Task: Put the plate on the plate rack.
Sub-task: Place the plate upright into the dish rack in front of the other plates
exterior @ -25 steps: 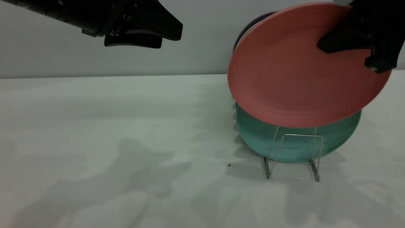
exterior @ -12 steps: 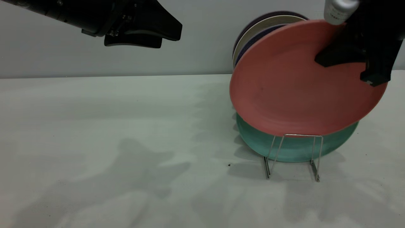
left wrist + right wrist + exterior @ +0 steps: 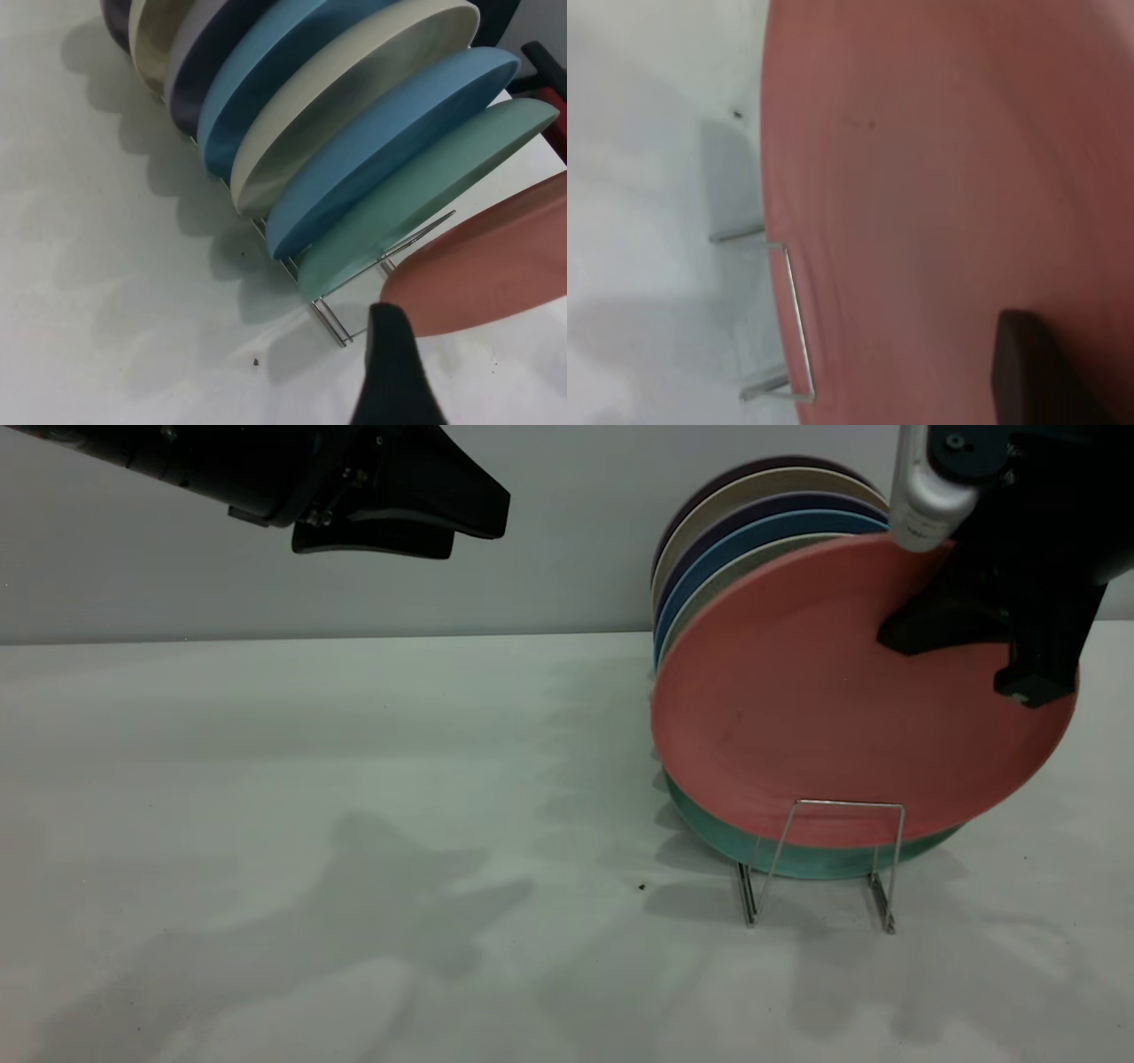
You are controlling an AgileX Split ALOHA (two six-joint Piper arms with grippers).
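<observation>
Plate [image 3: 797, 717]: salmon-pink, stiff, probably light and smooth-slippery; pinched at upper rim by right gripper [image 3: 974, 651] fingers; tilted above front slot of plate rack [image 3: 824, 864], in front of teal plate [image 3: 797, 859], not touching it. Left gripper [image 3: 399, 514]: parked high above desk [image 3: 310, 779]; fingers' state cannot be told.

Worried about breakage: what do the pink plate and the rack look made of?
The round salmon-pink plate held by the right gripper looks matte, with no gloss: perhaps melamine or unglazed ceramic, uncertain. The thin silver wire plate rack is shiny bent wire, likely steel.
</observation>
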